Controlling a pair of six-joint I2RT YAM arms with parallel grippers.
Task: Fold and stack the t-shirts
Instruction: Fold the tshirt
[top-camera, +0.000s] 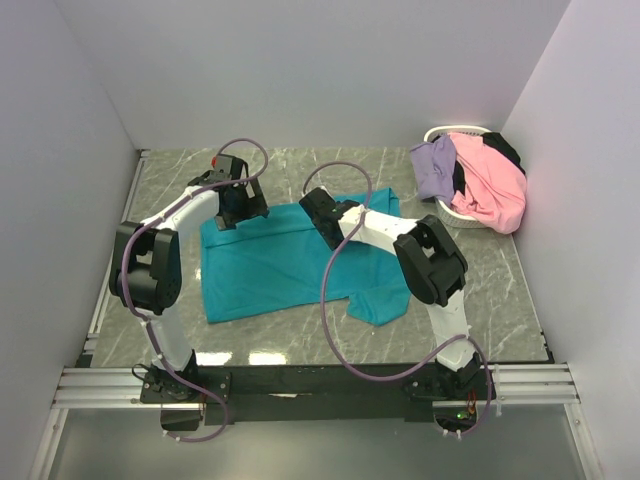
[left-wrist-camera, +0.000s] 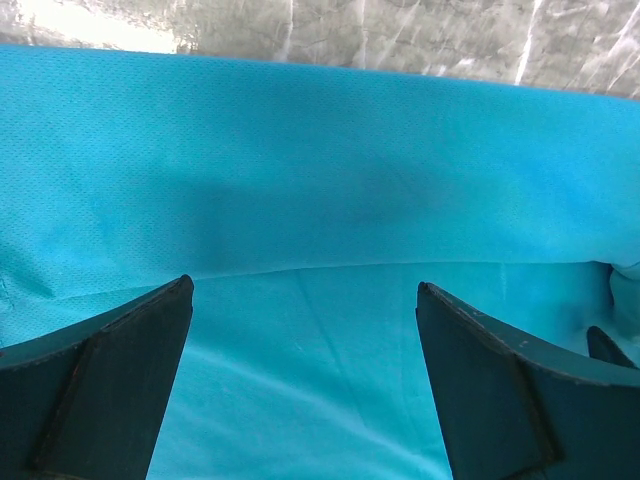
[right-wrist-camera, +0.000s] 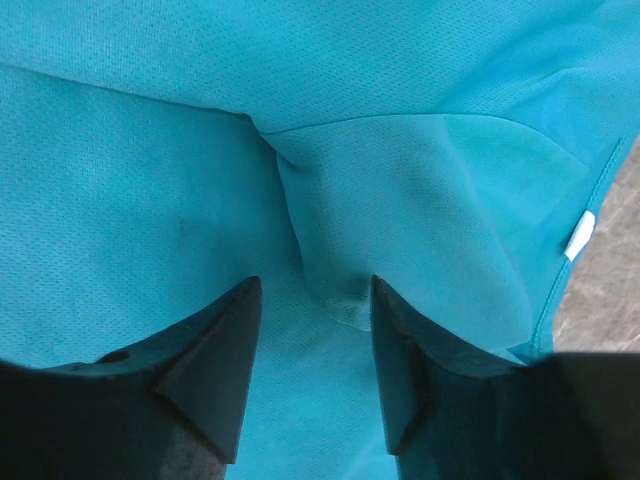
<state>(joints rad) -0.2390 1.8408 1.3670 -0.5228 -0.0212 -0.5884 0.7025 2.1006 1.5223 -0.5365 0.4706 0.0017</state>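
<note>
Teal t-shirt (top-camera: 270, 265): partly folded.
Left gripper (left-wrist-camera: 303, 285): fingers wide apart — empty.
Right gripper (right-wrist-camera: 315, 282): narrowly parted, straddling a crease.

White arms (top-camera: 180, 212), black joints (top-camera: 432, 262), purple cables (top-camera: 326, 300)

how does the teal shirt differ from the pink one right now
The teal t-shirt lies partly folded on the table, while the pink t-shirt is bunched in the basket, draping over its rim. The left gripper and right gripper are both over the teal t-shirt; neither is near the pink t-shirt. Both are soft, plain-coloured cloth.
</note>
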